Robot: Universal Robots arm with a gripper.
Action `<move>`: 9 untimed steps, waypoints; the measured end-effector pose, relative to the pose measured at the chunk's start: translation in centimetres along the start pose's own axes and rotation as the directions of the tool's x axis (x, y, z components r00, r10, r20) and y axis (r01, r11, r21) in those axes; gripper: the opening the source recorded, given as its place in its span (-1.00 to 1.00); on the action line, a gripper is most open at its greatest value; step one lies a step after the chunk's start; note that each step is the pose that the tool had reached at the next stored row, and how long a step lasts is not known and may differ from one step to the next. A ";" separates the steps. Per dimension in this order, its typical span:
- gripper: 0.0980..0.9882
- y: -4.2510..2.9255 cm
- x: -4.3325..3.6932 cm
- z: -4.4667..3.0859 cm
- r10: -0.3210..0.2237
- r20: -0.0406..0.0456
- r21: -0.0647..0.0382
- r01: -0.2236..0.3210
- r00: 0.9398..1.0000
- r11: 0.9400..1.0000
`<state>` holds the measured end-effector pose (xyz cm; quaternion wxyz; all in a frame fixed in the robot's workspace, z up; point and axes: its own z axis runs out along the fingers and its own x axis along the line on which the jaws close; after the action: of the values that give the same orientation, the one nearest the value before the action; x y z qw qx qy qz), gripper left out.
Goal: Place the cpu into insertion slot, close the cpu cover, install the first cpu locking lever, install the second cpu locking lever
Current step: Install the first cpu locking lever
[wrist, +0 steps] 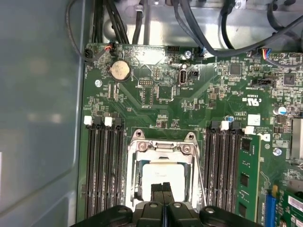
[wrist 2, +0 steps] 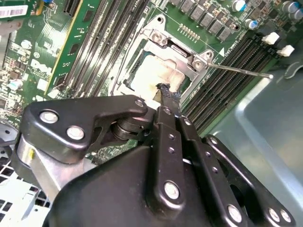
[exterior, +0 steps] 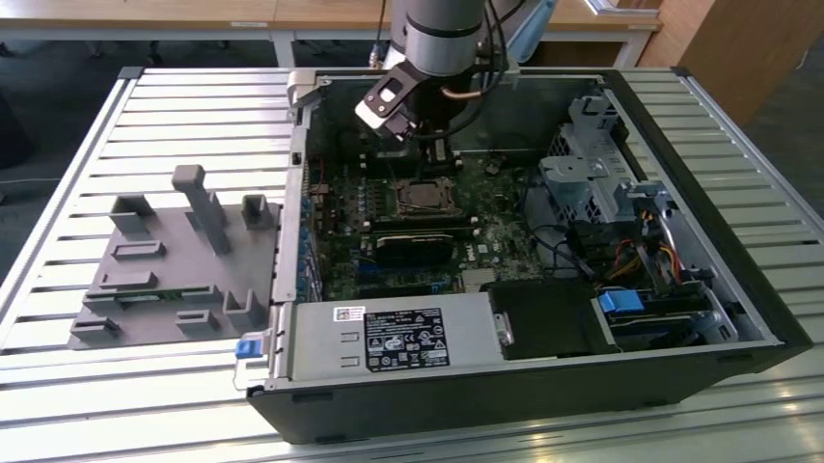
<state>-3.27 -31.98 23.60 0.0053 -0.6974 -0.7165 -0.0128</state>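
My gripper (exterior: 433, 154) hangs inside an open computer case (exterior: 618, 395), at twelve o'clock from the socket (exterior: 397, 193) in the exterior view. My two black fingers (wrist: 157, 189) are pressed together, pinching nothing, with their joined tip at the chip (wrist: 158, 172). The chip sits in the socket, and the silver cover (wrist: 161, 147) seems to lie flat around it (I cannot be sure it is fully down). A thin lever (wrist 2: 241, 70) stands free, unlatched. The risk, as I judge it, is a sideways slip of my tip, which could scrape the chip or jab the memory slots (wrist: 102, 170) beside it.
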 end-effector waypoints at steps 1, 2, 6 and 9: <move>-0.98 0.00 0.00 -0.18 0.000 0.000 0.000 0.000 1.000 1.000; -0.98 0.00 0.01 -0.36 0.000 0.000 0.000 0.000 1.000 1.000; -0.98 0.02 0.03 -1.32 0.000 0.000 0.000 0.000 1.000 1.000; -0.98 0.02 0.05 -2.03 0.000 0.000 0.000 0.000 1.000 1.000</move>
<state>-3.27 -31.98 25.64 0.0053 -0.6973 -0.7166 -0.0128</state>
